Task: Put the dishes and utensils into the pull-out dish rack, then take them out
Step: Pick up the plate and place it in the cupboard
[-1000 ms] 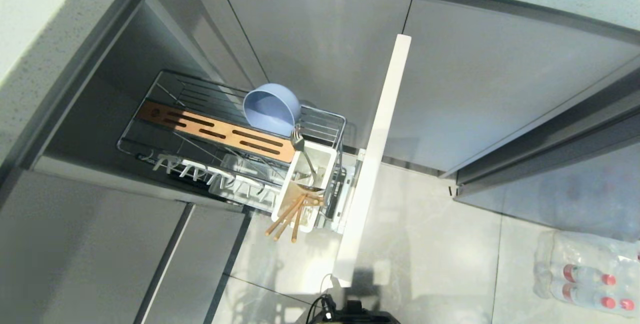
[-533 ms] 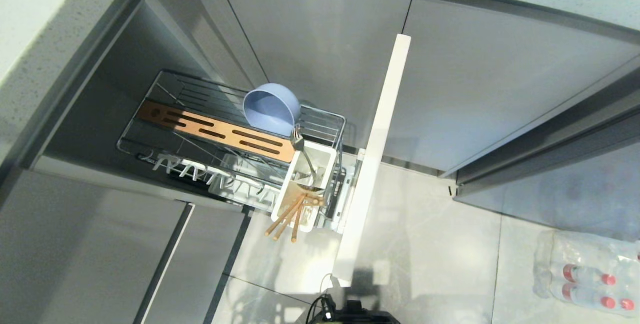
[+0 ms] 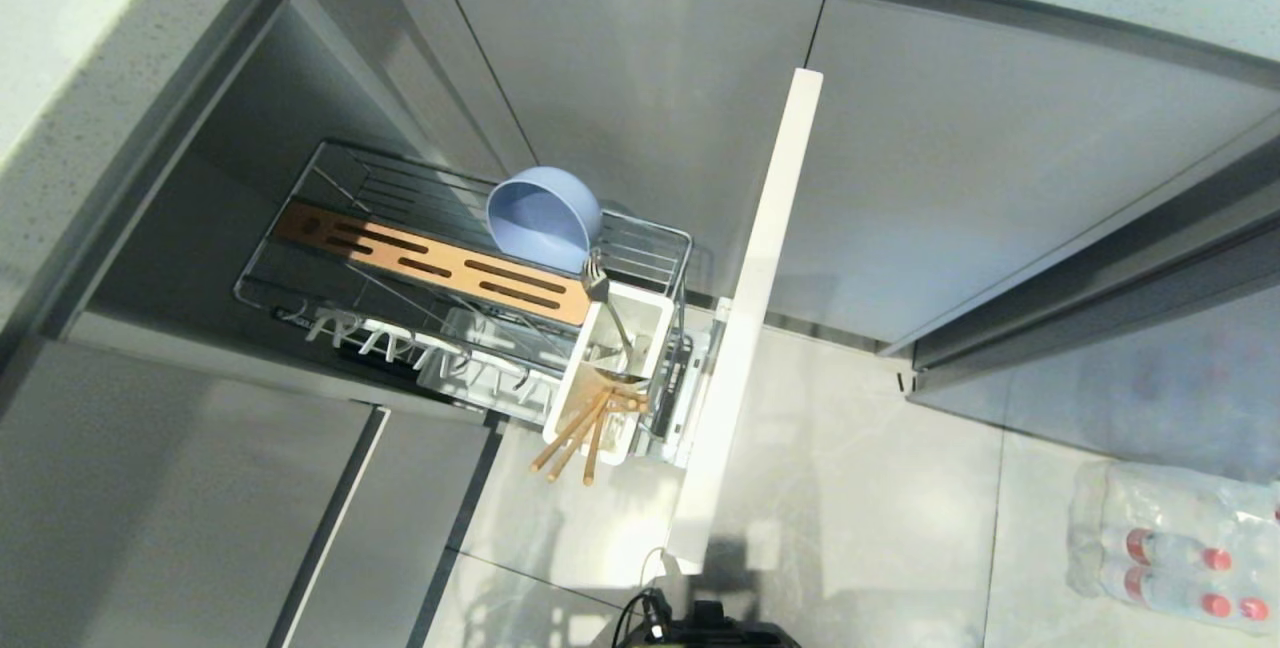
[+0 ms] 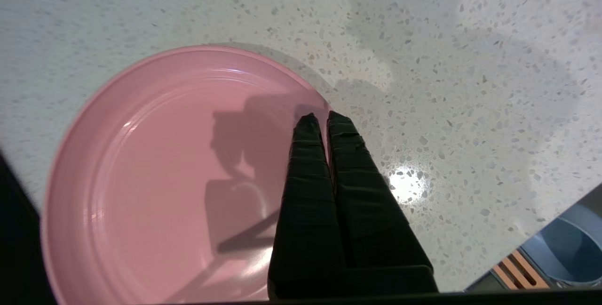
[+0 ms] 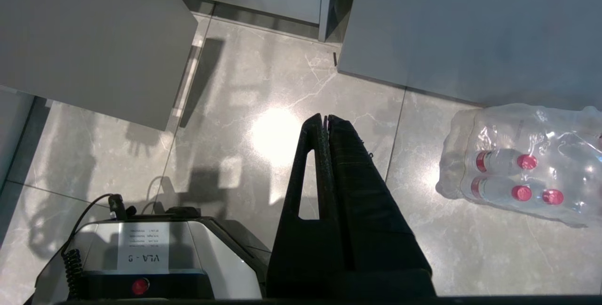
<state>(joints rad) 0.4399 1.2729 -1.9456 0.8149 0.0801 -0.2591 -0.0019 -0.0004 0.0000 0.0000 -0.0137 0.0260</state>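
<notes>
Nothing in the pull-out dish rack [image 3: 470,278] has shifted; left end effector [image 4: 324,116], pinched shut and empty, hovers over the pink plate [image 4: 155,173] on the bench [image 4: 447,60]; right end effector [image 5: 325,117] hangs closed.

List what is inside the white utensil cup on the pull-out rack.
The white utensil cup holds a metal fork standing tines up and wooden chopsticks leaning out over its front edge. The cup walls hide their lower ends.
</notes>
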